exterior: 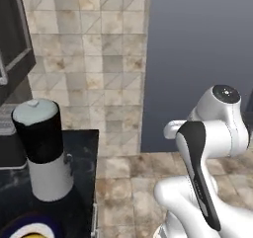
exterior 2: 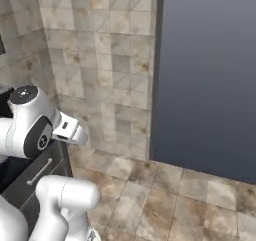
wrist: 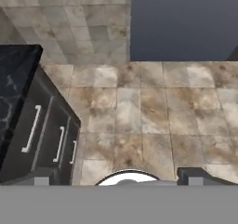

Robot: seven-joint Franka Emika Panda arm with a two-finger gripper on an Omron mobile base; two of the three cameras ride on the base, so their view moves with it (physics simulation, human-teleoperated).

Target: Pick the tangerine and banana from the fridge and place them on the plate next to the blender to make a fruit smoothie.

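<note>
The blender (exterior: 42,148), with a black jar, pale lid and white base, stands on the black counter (exterior: 84,153) at the left. In front of it, at the picture's bottom edge, lies the dark blue and white plate (exterior: 22,227). A sliver of yellow (exterior: 33,235) shows on it; I cannot tell what it is. My gripper (wrist: 118,176) hangs open over the tiled floor beside the counter's end, nothing between its fingertips (wrist: 42,176). The tangerine, the banana and the fridge's inside are out of view.
The counter's dark drawer fronts (wrist: 46,135) with pale handles face the tiled floor (wrist: 139,107). A tiled wall (exterior: 99,59) meets a tall dark grey-blue panel (exterior: 197,49) to the right. A dark cabinet (exterior: 12,34) hangs at the upper left.
</note>
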